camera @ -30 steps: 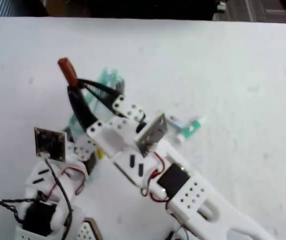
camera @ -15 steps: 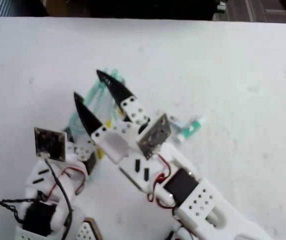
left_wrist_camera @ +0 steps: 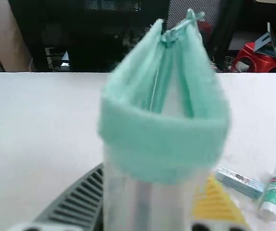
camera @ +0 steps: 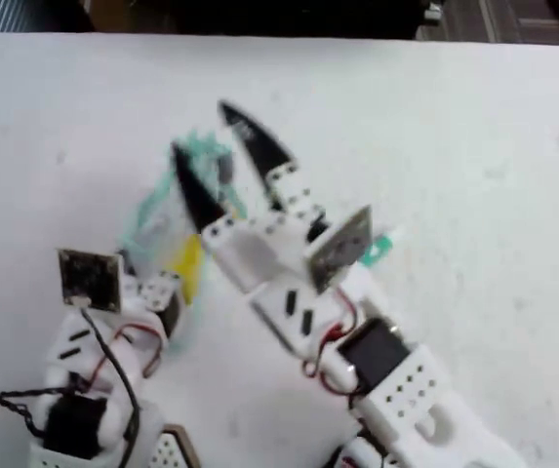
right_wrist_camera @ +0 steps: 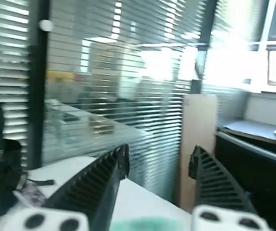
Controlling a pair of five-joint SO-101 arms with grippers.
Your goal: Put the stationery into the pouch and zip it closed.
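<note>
While your left gripper (camera: 169, 292) pinches the mint pouch (left_wrist_camera: 162, 130) with its mouth up and open, your right gripper (right_wrist_camera: 159, 153) hangs wide and empty close by it.
Watch the pouch first: a brush from those spread fingers (right_wrist_camera: 99, 178) could tug it loose or fold its mouth shut. On the table (camera: 474, 127) beside it, the glue stick (left_wrist_camera: 272, 195) may roll from a skewed pinch, and the small box (left_wrist_camera: 238, 182) next to that could get knocked aside.

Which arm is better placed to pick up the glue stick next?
Right. The right pincer is open and empty above the table, and the glue stick and a small box lie right beside that arm. The left pincer is busy holding the pouch.
</note>
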